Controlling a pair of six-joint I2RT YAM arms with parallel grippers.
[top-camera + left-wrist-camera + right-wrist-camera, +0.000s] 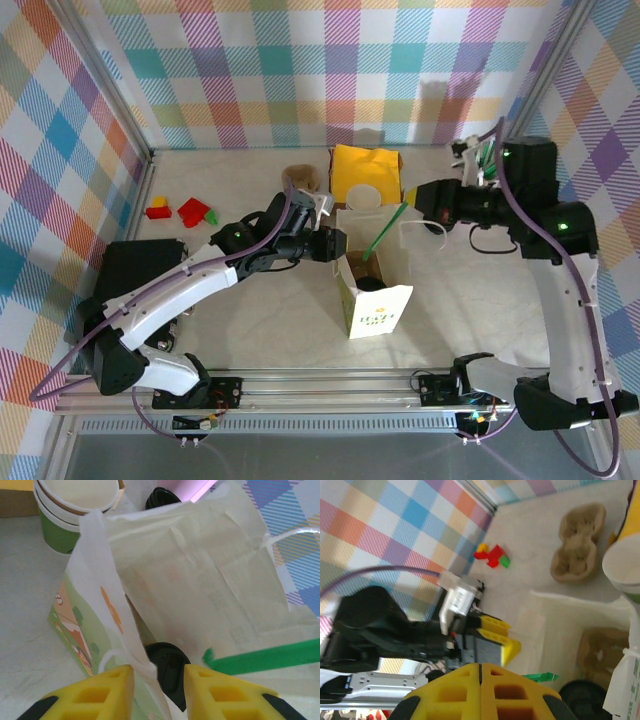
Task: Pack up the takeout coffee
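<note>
Matt, creased paper bag (200, 580); rough pulp tray (577, 545) (brown).

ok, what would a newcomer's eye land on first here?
The open paper bag mid-table, a green straw sticking out and a black lid inside. The left gripper straddles its wall; the right gripper sits shut beside its handle. A stack of empty cups stands behind it, outside.

The stack of empty cups is cropped by the top edge and partly hidden behind the bag (200, 580).
</note>
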